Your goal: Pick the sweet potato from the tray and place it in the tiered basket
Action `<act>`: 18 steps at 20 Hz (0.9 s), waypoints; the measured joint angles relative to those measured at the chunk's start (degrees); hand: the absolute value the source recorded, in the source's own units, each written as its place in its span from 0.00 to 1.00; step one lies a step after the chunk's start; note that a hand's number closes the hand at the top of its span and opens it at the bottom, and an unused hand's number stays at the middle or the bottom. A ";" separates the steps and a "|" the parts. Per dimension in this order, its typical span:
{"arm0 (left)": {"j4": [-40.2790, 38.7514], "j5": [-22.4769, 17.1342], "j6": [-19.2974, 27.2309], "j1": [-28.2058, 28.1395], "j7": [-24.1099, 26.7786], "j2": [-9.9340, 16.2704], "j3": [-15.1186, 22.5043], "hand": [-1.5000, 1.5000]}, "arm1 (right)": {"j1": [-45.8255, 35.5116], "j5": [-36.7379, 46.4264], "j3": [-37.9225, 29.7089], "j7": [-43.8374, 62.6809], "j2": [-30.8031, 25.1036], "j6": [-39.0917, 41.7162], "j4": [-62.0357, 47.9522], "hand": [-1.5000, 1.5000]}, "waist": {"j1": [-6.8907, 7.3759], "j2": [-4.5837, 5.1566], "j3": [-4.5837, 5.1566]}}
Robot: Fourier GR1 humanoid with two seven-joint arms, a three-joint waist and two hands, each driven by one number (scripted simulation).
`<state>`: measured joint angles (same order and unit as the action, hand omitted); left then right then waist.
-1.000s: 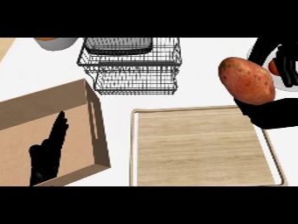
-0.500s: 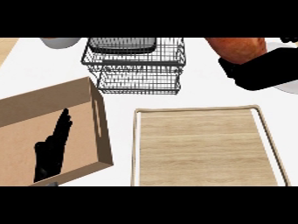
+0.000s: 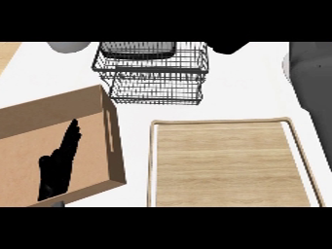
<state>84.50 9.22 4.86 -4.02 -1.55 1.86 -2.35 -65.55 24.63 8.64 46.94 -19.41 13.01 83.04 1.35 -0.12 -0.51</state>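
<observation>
The black wire tiered basket [image 3: 154, 73] stands at the back middle of the white counter. In front of it, to the right, lies the light wooden tray [image 3: 152, 160], showing only bare wood. No sweet potato is visible in the head view. My grey right forearm [image 3: 319, 97] runs up the right side, and a black bit of my right hand [image 3: 230, 47] shows at the top edge, just beside the basket's upper right corner. The rest of that hand is cut off. My left hand [image 3: 59, 163] rests open, fingers straight, inside the brown box.
A brown wooden box [image 3: 112, 141] with a slot handle fills the lower left, close to the tray's left rim. A grey bowl [image 3: 71, 47] sits at the back left of the basket. A dark flat object [image 3: 136, 47] lies in the basket's top tier.
My right arm carried the sweet potato up and left towards the basket. The potato and most of the hand have passed out of view at the top edge. The left hand stayed still.
</observation>
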 measured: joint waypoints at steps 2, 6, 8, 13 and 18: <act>0.23 -0.01 0.16 -0.17 0.27 0.07 0.15 0.50 | -0.61 1.01 0.36 -3.14 1.10 -0.92 -3.99 1.00 | 0.06 0.05 0.04; 0.21 0.42 0.79 0.11 -0.45 -0.19 0.14 0.50 | -2.18 3.72 1.90 -7.46 4.25 -3.04 -11.09 1.00 | 0.09 0.10 0.04; -0.04 0.54 0.86 0.42 -0.49 -0.24 0.06 0.50 | -3.28 4.94 2.52 -8.76 6.18 -4.07 -14.67 1.00 | 0.15 0.12 0.01; -0.37 0.34 0.81 0.45 0.58 -0.16 0.13 0.50 | -5.92 8.75 3.00 -12.05 9.53 -7.95 -24.92 1.00 | 0.29 0.18 -0.01; -0.27 0.48 0.49 0.53 0.33 -0.27 -0.11 0.50 | -6.45 11.00 2.08 -15.52 13.06 -13.19 -33.17 1.00 | 0.26 0.25 0.04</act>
<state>84.23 9.71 5.35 -3.49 -1.22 1.59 -2.46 -71.99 35.63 10.72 31.42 -6.36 -0.18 49.87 1.61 0.13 -0.47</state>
